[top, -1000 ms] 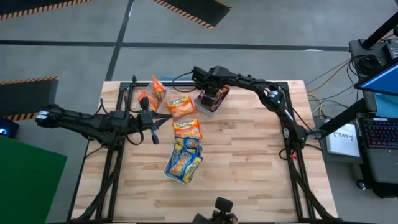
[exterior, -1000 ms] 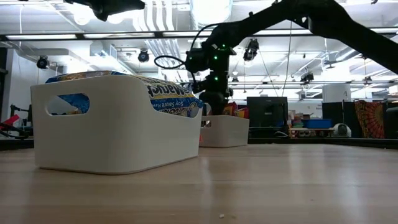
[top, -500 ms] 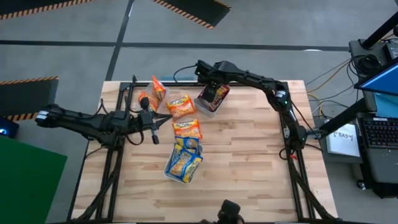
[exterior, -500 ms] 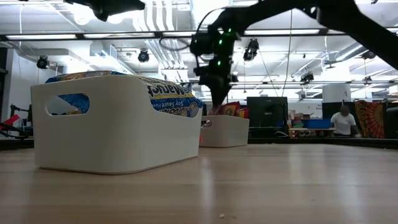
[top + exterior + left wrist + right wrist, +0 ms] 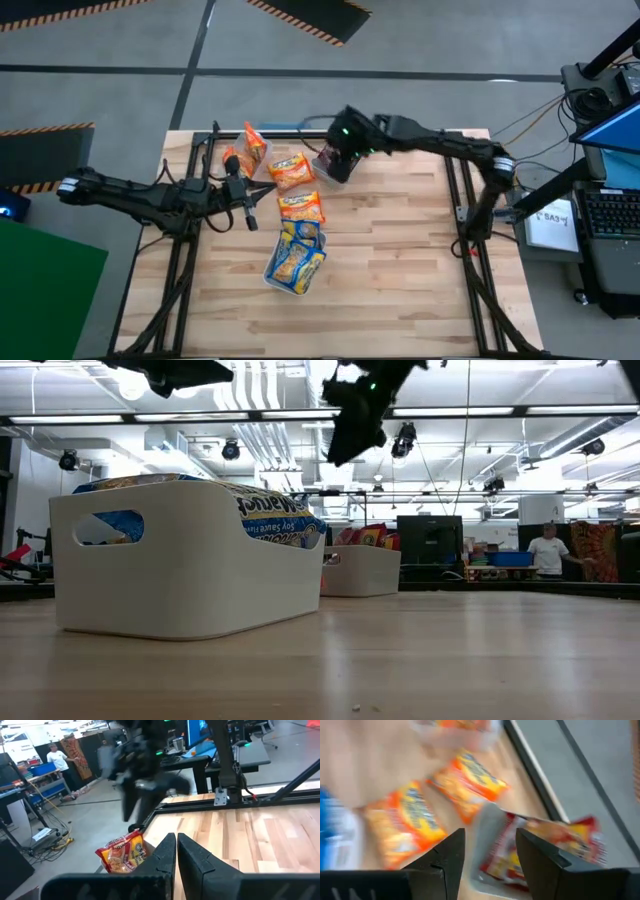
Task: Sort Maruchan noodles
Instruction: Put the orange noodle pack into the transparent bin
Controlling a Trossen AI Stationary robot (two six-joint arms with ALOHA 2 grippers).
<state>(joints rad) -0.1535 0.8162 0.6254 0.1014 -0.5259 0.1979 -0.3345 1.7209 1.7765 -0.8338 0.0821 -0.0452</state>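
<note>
Bright workshop hall with ceiling lights behind, a person (image 5: 548,550) standing far off at the back; pale wooden table (image 5: 400,270) in front. Nearest tray (image 5: 190,565) already loaded with blue-and-yellow Maruchan packets (image 5: 296,258). Farther tray (image 5: 338,163) holding dark red packets (image 5: 547,845), seen directly beneath the right gripper (image 5: 487,855). Right gripper raised above that tray, fingers apart and empty, judged to have just dropped a red packet in. 2 orange packets (image 5: 292,171) (image 5: 301,207) lying loose on the table between the trays. More orange packets (image 5: 254,141) standing in a third tray near the table's far left edge, close to the left gripper (image 5: 247,214). Left gripper shut, holding nothing, arm held raised along the left side and waiting. Judged well past halfway: blue and red apparently sorted, orange partly done. Left to do, as far as visible: the 2 loose orange packets, probably bound for the tray with the other orange ones. Exact packet counts inside the trays impossible to tell.
</note>
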